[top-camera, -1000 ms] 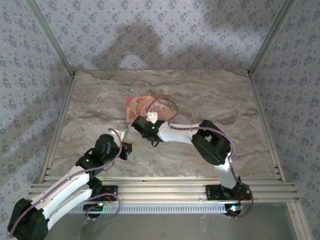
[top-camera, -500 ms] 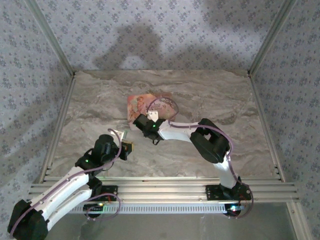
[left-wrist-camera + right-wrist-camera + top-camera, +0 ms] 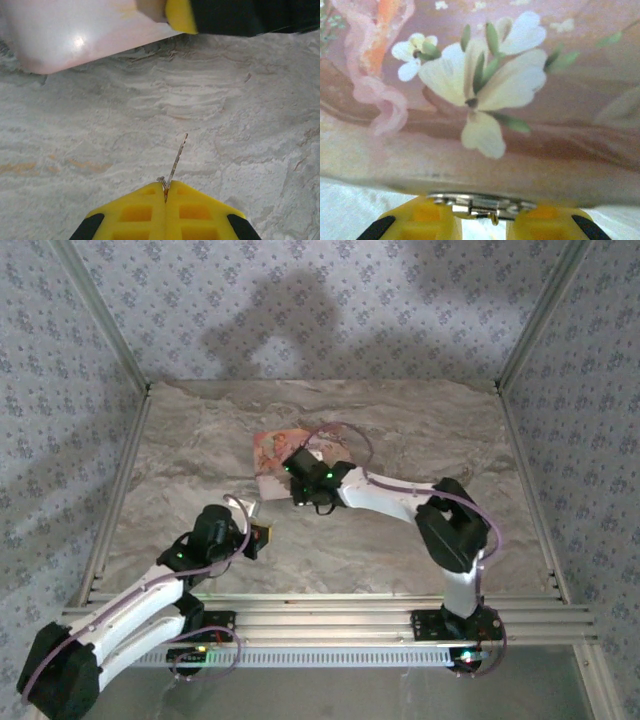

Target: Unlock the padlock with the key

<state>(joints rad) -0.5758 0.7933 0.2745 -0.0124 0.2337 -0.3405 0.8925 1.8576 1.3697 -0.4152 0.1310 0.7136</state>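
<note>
While the left gripper (image 3: 258,536) sits near the front left of the grey marbled tabletop (image 3: 430,430), its yellow fingers (image 3: 145,212) are pressed together on a thin silver key (image 3: 177,156). I hold the key by its head, on edge, so the toothed blade sticks out free, ready to enter a keyhole. The blade points toward the far side, with bare tabletop beneath it.

My right arm reaches in from the right to the middle of the tabletop, where a pink box printed with white flowers (image 3: 272,452) lies. The right gripper (image 3: 482,212) hangs low at that box's near edge. Across its yellow fingertips sits a silver metal padlock (image 3: 480,204), seen edge-on. I judge the fingers are pinching it, though the contact is partly cut off at the bottom of the right wrist view. Gripping the lock this way should keep it steady while the key goes in.

Key and padlock are apart, the key nearer and to the left, and the key is not yet in the lock. I judge the next move is to carry the blade forward and line it up. I cannot make out the keyhole.
</note>
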